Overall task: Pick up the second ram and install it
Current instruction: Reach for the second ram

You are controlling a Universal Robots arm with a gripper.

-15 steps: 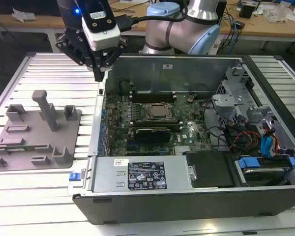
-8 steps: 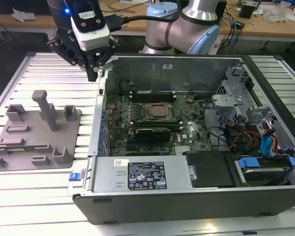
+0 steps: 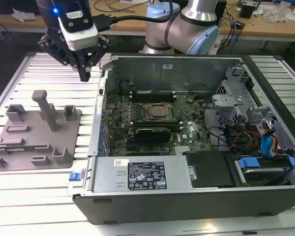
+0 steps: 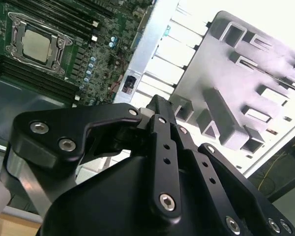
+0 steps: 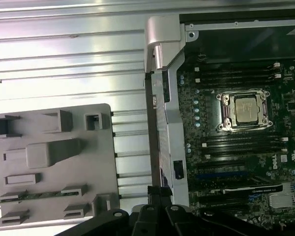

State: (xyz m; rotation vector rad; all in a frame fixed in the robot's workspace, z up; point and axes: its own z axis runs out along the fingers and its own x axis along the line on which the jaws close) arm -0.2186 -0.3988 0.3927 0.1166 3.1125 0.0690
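1 PC case (image 3: 196, 202), 1 CPU socket (image 3: 160, 112), 1 gray jig (image 3: 37, 135), 1 pincer (image 3: 85, 73).

Black gripper (image 4: 160, 107) hanging over case wall (image 4: 148, 44); processor socket (image 4: 37, 45) lying one side, grey fixture tray (image 4: 246, 93) the other.

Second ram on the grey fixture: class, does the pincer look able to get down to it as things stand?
Probably yes. The second ram lies uncovered in the grey fixture, and the pincer hangs above with nothing between.

Second ram (image 5: 39, 194): slim green stick, seated lengthwise on gray fixture plate (image 5: 96, 162).
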